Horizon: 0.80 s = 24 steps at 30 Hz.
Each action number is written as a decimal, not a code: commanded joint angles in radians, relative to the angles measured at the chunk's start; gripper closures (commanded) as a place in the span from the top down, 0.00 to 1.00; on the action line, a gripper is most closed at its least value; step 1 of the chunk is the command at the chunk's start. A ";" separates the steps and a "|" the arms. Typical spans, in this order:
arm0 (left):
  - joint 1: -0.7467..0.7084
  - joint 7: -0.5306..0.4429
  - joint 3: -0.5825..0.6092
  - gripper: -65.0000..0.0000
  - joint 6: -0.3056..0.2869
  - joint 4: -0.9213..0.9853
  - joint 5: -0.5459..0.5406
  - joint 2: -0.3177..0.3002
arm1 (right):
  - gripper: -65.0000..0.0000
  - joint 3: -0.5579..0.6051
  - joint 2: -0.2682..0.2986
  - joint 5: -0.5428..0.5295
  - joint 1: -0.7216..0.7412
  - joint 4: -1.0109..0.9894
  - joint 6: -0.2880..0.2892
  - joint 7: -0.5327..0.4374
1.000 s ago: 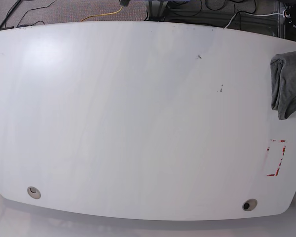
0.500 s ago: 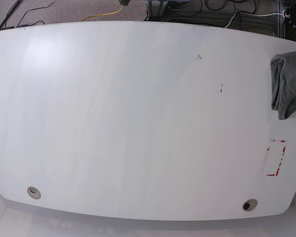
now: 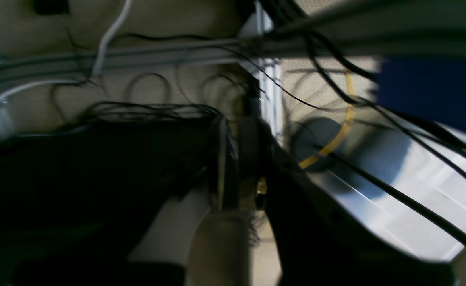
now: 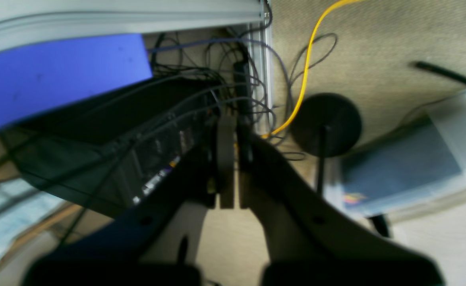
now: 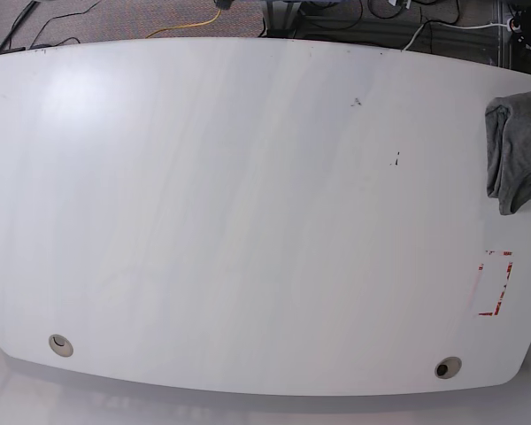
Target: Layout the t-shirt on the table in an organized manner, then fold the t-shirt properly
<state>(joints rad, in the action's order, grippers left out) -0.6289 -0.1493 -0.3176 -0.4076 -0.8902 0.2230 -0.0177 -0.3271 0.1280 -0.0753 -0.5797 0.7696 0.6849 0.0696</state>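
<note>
Dark fingers of my right gripper (image 4: 233,159) pressed together, empty, over cabled floor; my left gripper (image 3: 236,159) likewise narrow, empty, blurred. Beyond: the grey t-shirt (image 5: 519,152), bunched at the table (image 5: 248,221)'s edge on the base view's right, near a red tape rectangle (image 5: 495,283).

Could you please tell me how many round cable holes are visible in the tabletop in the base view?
2: one cable hole near the front-left corner of the table, the other near the front-right corner. More could lie beyond the frame's right edge.
</note>
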 commanded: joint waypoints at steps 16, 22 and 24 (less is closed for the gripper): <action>0.269 -0.008 0.002 0.07 0.108 0.461 0.108 -0.043 | 0.00 -0.004 0.023 0.133 0.200 -0.246 0.013 -0.064; 0.376 -0.008 0.002 0.07 0.108 0.649 0.115 -0.049 | 0.01 -0.004 0.023 0.180 0.264 -0.304 0.000 -0.064; 0.413 -0.008 0.002 0.07 0.109 0.718 0.115 -0.052 | 0.01 -0.004 0.023 0.199 0.287 -0.327 -0.023 -0.064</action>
<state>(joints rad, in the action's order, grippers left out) -0.2325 -0.1497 -0.3157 -0.2920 -0.2302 0.3401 -0.0612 -0.3283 0.1432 0.1146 -0.3027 0.4618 0.6701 0.0101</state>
